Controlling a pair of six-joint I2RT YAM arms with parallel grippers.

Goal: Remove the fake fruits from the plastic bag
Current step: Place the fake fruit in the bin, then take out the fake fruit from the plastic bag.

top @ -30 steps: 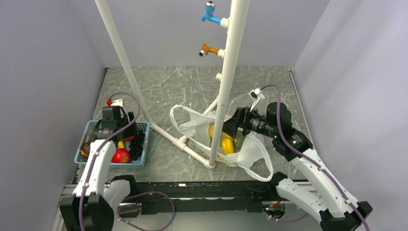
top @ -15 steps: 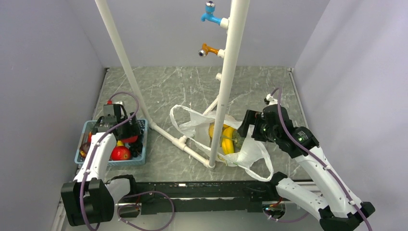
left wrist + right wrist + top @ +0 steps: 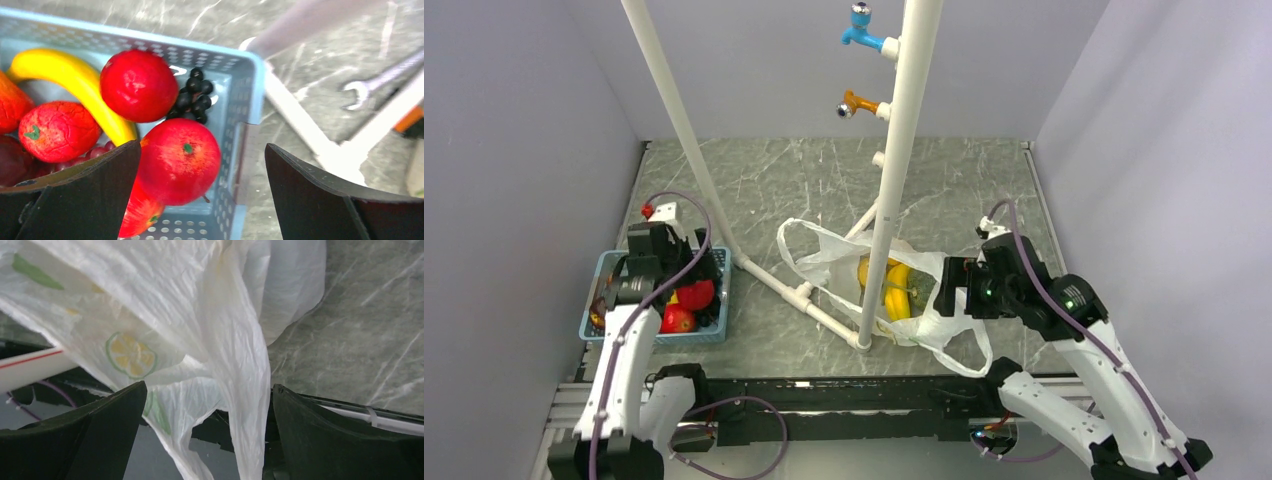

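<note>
The plastic bag (image 3: pixel 929 310) lies crumpled round the foot of a white pole, and yellow bananas (image 3: pixel 891 290) show in its mouth. My right gripper (image 3: pixel 950 287) is open at the bag's right side. In the right wrist view the bag (image 3: pixel 200 330) hangs in front of that gripper (image 3: pixel 207 435), with a handle strip loose between the wide jaws. My left gripper (image 3: pixel 652 290) hovers open over the blue basket (image 3: pixel 592 328). A red apple (image 3: pixel 179 160) lies in the basket under the left gripper (image 3: pixel 202 195), free of both fingers, beside another apple (image 3: pixel 138 85), a banana (image 3: pixel 75 82) and dark grapes (image 3: pixel 194 97).
A white pipe frame (image 3: pixel 894 150) stands mid-table with a slanted pipe (image 3: pixel 674 110) and floor pipes (image 3: pixel 799 295). Blue (image 3: pixel 864 35) and orange (image 3: pixel 856 103) taps stick out of the upright. A wrench (image 3: pixel 360 90) lies right of the basket. Grey walls close in on three sides.
My left gripper has opened and a red apple now lies in the basket. My right gripper has drawn back from the bag's mouth toward the right and the near edge.
</note>
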